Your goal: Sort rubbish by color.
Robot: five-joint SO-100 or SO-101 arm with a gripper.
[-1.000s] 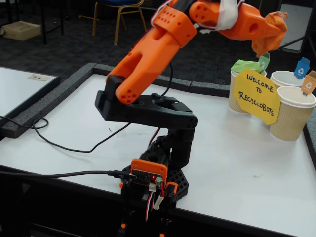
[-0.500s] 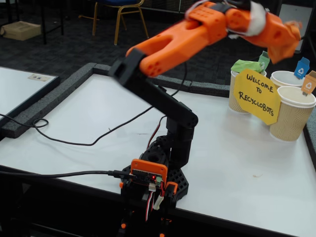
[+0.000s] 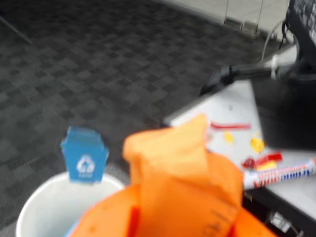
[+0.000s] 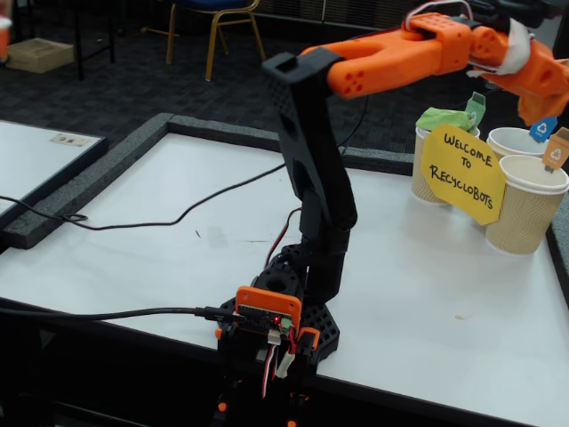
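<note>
One orange lump (image 3: 182, 187) held above the cups.
The gripper (image 4: 547, 93) was clenched on it beside the blue-tagged cup (image 3: 54, 207); the green lump (image 4: 444, 118) sat in another.

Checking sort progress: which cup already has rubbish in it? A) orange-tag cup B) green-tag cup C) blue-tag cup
B: in the fixed view a green lump sits in the green-tag cup; nothing shows above the rims of the other two cups.
</note>
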